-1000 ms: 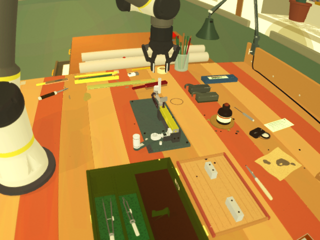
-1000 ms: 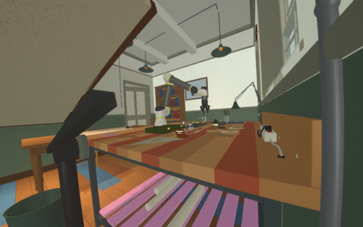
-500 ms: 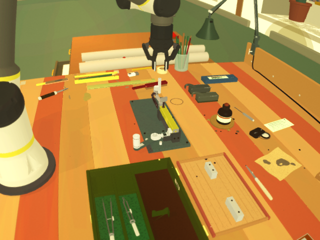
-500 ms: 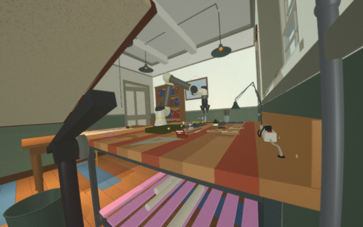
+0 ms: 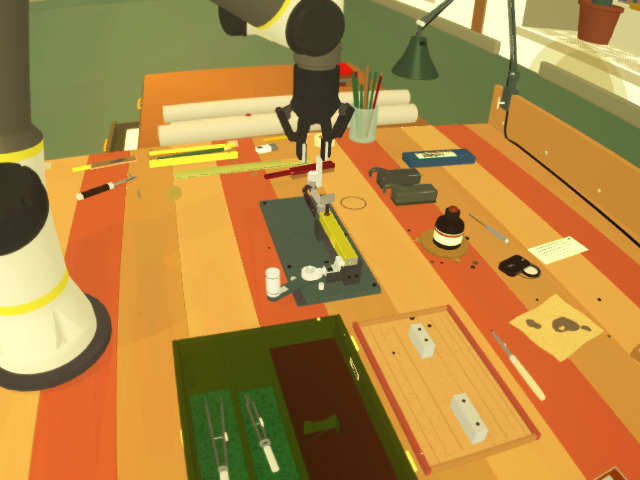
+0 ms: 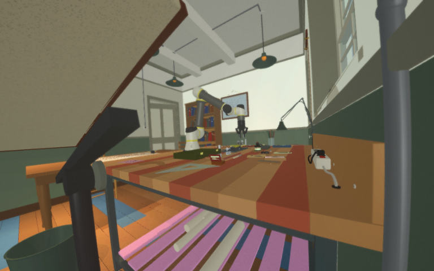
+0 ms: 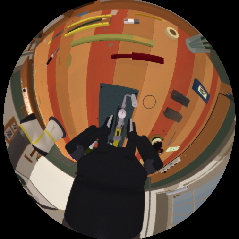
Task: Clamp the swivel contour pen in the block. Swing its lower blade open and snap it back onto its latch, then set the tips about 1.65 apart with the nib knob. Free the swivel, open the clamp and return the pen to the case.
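Note:
The swivel contour pen [image 5: 337,238] lies not yet clamped along the dark block [image 5: 345,271] on the green base plate [image 5: 315,248]. Its yellow handle runs toward the near end. Its blade end [image 5: 316,194] rises at the far end, with a round knob [image 7: 121,114] on top in the wrist camera. My gripper [image 5: 312,153] [image 7: 119,123] hangs straight above the blade end, partly open and empty. A white clamp lever [image 5: 274,285] sticks out at the plate's near left corner. The open green case [image 5: 289,403] sits at the front of the table, with an empty brown recess [image 5: 325,413].
A wooden tray [image 5: 444,385] with two white blocks lies right of the case. An ink bottle [image 5: 448,231] stands right of the plate. A red-handled brush [image 5: 300,170], rulers and a pencil cup [image 5: 364,121] lie behind the gripper. The robot base [image 5: 36,289] stands at the left.

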You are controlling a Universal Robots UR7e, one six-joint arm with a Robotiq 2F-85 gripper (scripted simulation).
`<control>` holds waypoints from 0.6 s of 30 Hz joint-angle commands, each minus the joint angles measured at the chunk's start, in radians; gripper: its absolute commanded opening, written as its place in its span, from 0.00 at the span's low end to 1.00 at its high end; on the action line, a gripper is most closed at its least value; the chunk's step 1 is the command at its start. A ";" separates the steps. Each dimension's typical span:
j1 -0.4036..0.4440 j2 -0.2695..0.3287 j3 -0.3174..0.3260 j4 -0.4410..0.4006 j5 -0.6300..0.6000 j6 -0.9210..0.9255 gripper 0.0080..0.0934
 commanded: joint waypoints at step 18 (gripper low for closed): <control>0.000 0.034 0.029 -0.068 0.000 -0.002 0.37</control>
